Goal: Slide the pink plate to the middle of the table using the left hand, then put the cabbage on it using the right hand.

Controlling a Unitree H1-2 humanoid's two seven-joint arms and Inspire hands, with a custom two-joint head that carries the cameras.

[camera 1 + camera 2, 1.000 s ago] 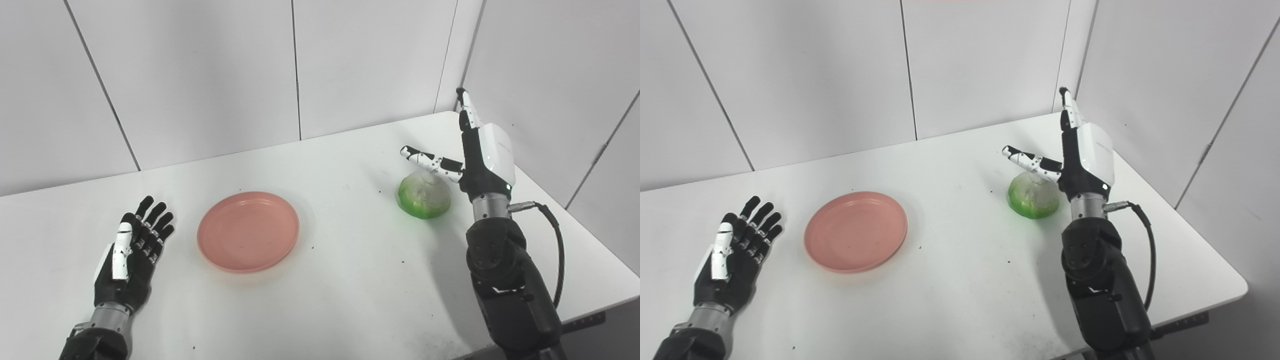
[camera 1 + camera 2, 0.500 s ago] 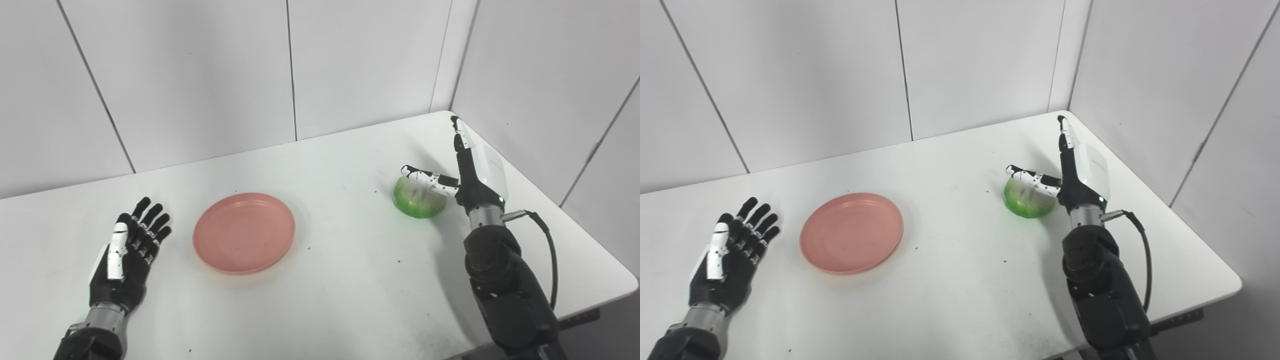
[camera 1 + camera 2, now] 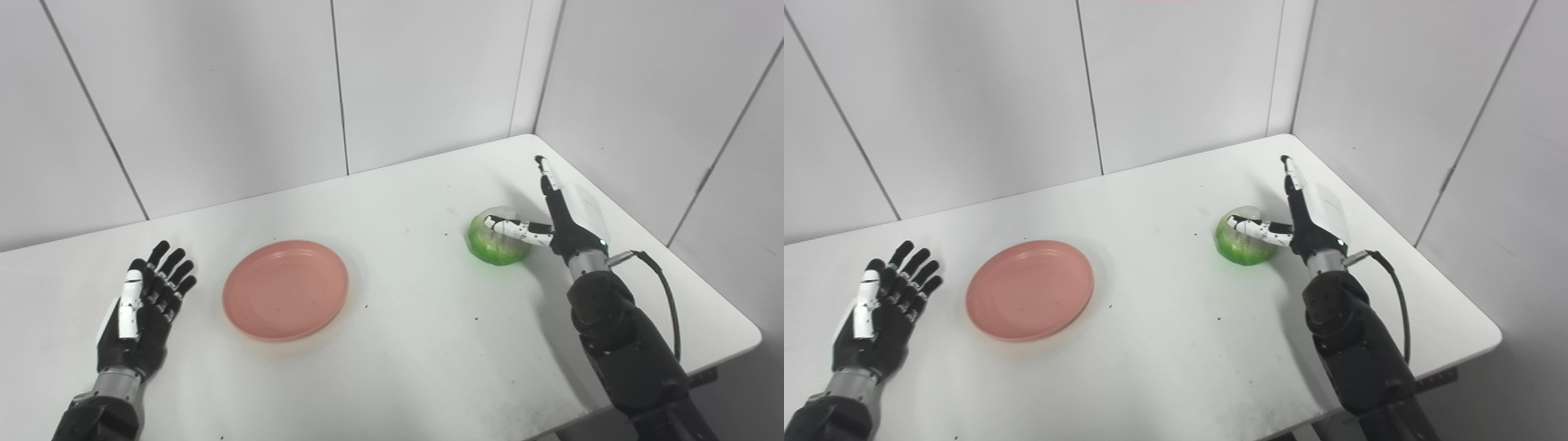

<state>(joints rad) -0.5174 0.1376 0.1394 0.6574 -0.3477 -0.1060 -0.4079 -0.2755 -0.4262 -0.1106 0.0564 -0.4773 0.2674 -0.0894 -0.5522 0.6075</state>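
Note:
The pink plate [image 3: 286, 289] lies flat on the white table [image 3: 416, 343], left of the middle. My left hand [image 3: 142, 306] rests open on the table just left of the plate, palm toward it, a small gap from its rim. The green cabbage [image 3: 497, 237] sits on the table at the right. My right hand [image 3: 560, 214] is open beside the cabbage's right side, its fingers [image 3: 1293, 177] stretched toward the far corner and its thumb [image 3: 514, 227] lying across the cabbage's top. Whether the thumb touches the cabbage cannot be made out.
White wall panels [image 3: 429, 79] close the table at the back and along the right side. The table's right front corner [image 3: 750, 334] is near my right forearm [image 3: 625, 349], from which a black cable [image 3: 664, 294] loops. Small dark specks dot the tabletop.
The camera has shifted, moving the whole scene a little left. My right hand has come down from above the cabbage to beside it, the thumb now across its top. Plate and left hand are unmoved.

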